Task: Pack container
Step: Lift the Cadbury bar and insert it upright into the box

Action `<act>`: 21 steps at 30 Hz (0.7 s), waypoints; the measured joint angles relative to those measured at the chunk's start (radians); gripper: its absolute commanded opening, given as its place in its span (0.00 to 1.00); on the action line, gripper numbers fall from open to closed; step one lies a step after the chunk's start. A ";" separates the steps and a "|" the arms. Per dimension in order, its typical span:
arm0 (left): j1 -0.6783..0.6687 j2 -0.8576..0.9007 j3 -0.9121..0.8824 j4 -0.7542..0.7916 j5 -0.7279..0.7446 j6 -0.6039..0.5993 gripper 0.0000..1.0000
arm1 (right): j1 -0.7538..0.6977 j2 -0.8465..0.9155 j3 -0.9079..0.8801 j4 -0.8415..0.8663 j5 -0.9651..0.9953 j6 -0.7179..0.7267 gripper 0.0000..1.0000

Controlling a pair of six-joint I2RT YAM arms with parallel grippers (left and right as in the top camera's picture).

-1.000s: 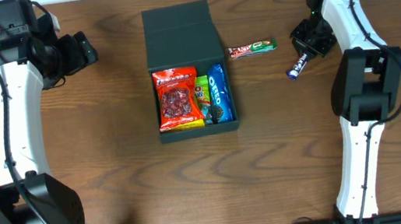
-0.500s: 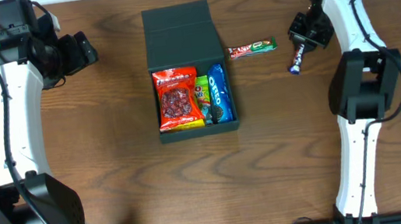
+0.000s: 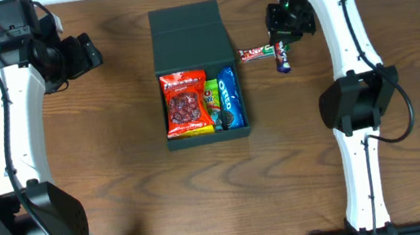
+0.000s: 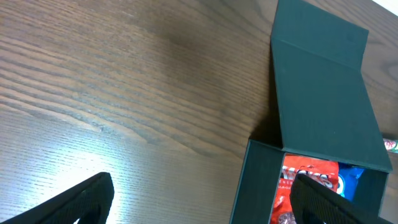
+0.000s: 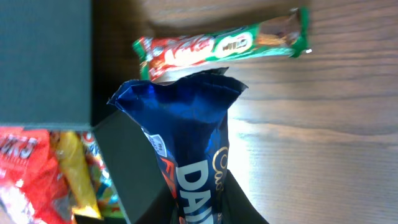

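Observation:
The dark teal box point(image 3: 194, 54) lies open at the table's middle, its flap lid laid back. It holds a red packet point(image 3: 185, 103), a yellow-green packet point(image 3: 212, 101) and a blue Oreo packet point(image 3: 228, 97). My right gripper point(image 3: 282, 46) is shut on a blue chocolate bar point(image 5: 193, 149) and holds it just right of the box, above a red-and-green KitKat bar point(image 3: 260, 51) on the table; the KitKat also shows in the right wrist view point(image 5: 217, 50). My left gripper point(image 3: 86, 52) is open and empty, left of the box point(image 4: 323, 118).
Bare wooden table surrounds the box. The table's back edge runs just behind both arms.
My right gripper has carried the blue bar left and toward the back, from the right side of the table to above the KitKat bar. The left arm has not moved.

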 measured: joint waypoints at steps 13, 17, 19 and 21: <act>0.000 0.000 0.000 -0.001 0.000 0.003 0.92 | 0.077 -0.430 -0.376 0.097 0.071 -0.085 0.01; 0.000 0.000 0.000 -0.002 0.000 0.003 0.92 | 0.070 -0.605 -0.644 0.206 0.085 -0.103 0.02; 0.000 0.000 0.000 -0.003 0.000 0.003 0.92 | 0.069 -0.662 -0.738 0.245 0.091 -0.106 0.02; 0.000 0.000 0.000 -0.003 0.000 0.003 0.92 | 0.078 -0.692 -0.800 0.270 0.097 -0.103 0.01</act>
